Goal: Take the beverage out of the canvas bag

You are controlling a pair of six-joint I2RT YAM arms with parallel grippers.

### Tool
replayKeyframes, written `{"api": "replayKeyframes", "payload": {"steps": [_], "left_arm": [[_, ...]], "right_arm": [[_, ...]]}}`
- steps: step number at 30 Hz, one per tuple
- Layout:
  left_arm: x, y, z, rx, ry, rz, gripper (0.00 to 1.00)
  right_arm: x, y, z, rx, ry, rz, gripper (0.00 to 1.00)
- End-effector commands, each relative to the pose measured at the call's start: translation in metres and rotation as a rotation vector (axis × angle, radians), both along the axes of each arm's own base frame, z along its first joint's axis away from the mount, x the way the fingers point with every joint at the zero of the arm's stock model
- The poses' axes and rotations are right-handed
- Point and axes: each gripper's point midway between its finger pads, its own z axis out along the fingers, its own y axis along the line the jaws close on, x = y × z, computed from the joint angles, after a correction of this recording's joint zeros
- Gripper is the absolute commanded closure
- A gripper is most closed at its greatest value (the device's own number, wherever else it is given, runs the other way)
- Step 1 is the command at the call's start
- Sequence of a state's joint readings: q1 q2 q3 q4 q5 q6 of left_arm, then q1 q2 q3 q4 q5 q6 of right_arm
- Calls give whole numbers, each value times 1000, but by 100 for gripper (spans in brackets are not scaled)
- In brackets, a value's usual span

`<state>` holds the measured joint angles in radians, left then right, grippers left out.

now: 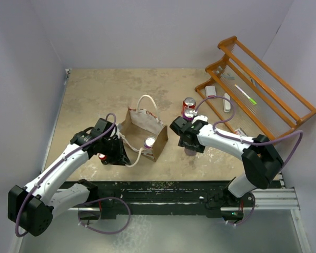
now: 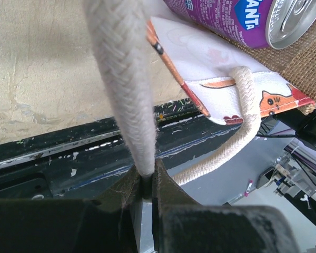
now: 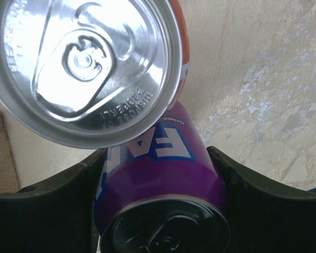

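"Two questions: which step are you on, and what's each claw doing?" (benchlurker)

me: Left to right then. My left gripper (image 2: 146, 182) is pinched tight on one white loop handle (image 2: 124, 79) of the canvas bag (image 1: 138, 122). The rope is squeezed right between the fingertips and nothing else is in there. The bag sits mid-table (image 1: 95, 100) between my two arms with its mouth open. One grape can (image 2: 226, 18) is inside it, resting near the mouth.

benchlurker: ok, and the right side?

me: My right gripper (image 3: 157, 182) is clamped round a second purple can (image 3: 163, 155). There's a pad on each side, so the jaws are only as wide as the can. That one's out of the bag, off to its right, just beside an orange-red can (image 3: 89, 63). I honestly can't tell if mine is down on the table yet. The wooden rack (image 1: 263, 89) further right isn't involved.

benchlurker: so what's next?

me: I reckon I'm at the set-down for this can. It needs to land flat without bumping its neighbour. Then I let go, back straight off and swing over to the bag mouth for the grape one. The handle should stay taut on the left side so the opening doesn't flop shut.
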<state>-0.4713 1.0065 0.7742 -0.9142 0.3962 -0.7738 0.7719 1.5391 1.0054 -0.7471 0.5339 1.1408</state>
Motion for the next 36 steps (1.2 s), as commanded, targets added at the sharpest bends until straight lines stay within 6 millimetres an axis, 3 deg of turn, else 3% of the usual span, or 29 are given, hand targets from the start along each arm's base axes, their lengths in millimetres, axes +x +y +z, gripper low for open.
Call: {"api": "replayKeyframes", "payload": {"steps": [1, 6, 9, 15, 22, 29, 32, 36], "left_arm": [[4, 0, 8, -1, -25, -20, 100], [4, 0, 7, 0, -20, -19, 100], [3, -1, 5, -2, -15, -17, 100], [2, -2, 5, -12, -13, -12, 100], [0, -3, 4, -27, -7, -4, 100], [-2, -3, 2, -36, -3, -3, 100], [-3, -4, 2, -39, 1, -4, 100], [-4, -4, 1, -37, 3, -8, 100]], "right_arm": [[20, -1, 15, -15, -89, -30, 100], [19, -5, 11, -27, -83, -39, 99], [15, -5, 7, -22, -69, -38, 89], [14, -3, 11, 0, -74, -28, 53], [15, 1, 23, 32, -97, 2, 2], [12, 5, 34, 77, -103, 29, 0], [0, -2, 24, 80, -78, 32, 0], [-9, 1, 25, 153, -88, 49, 0]]}}
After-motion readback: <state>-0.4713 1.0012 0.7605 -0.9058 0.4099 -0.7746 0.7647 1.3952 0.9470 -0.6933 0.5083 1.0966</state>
